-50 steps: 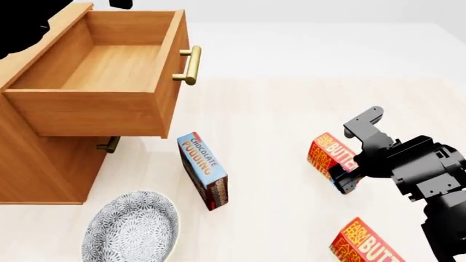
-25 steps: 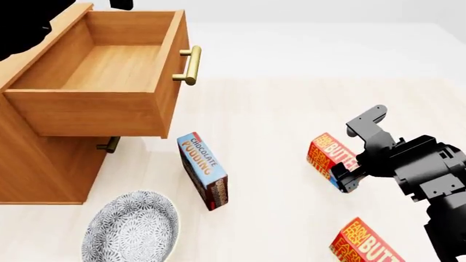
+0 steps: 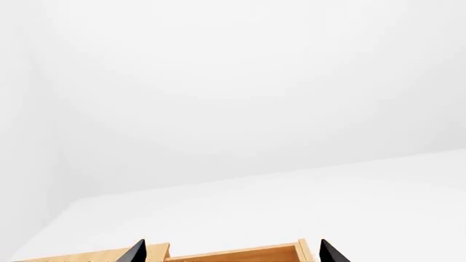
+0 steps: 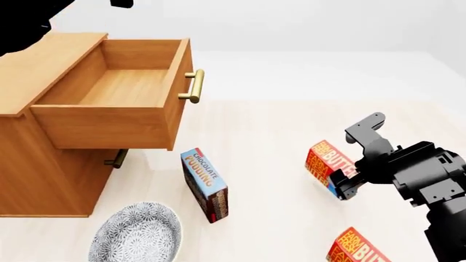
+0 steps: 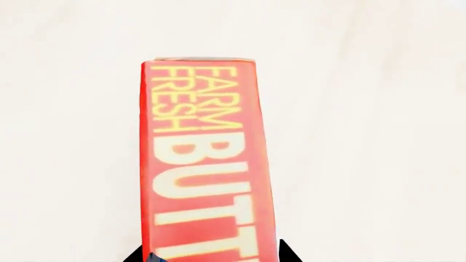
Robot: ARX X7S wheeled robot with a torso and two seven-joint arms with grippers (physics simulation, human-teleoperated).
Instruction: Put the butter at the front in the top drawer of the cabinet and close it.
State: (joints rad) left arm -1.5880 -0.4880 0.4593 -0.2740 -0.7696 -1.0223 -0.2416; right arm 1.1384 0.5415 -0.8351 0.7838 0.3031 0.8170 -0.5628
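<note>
My right gripper (image 4: 351, 159) is shut on a red-orange butter (image 4: 324, 159) carton with yellow lettering, right of centre on the pale floor. In the right wrist view the butter (image 5: 204, 164) fills the space between my black fingertips (image 5: 138, 254), which press on both its sides. A second, identical carton (image 4: 357, 249) lies nearer to me at the lower edge. The cabinet (image 4: 36, 180) stands at the left, and its top drawer (image 4: 120, 87) is pulled out and empty, brass handle (image 4: 193, 86) facing right. My left gripper (image 3: 231, 254) is open above the cabinet's wood (image 3: 240, 255).
A blue-and-brown Chocolate Pudding box (image 4: 204, 184) stands on edge between the cabinet and the butter. A patterned grey bowl (image 4: 135, 234) sits in front of the cabinet. The lower drawer's handle (image 4: 117, 159) shows under the open drawer.
The head view has shifted, so the cabinet and floor objects sit lower in the frame. The held butter has dropped less in the picture than its surroundings. The right gripper keeps its hold.
</note>
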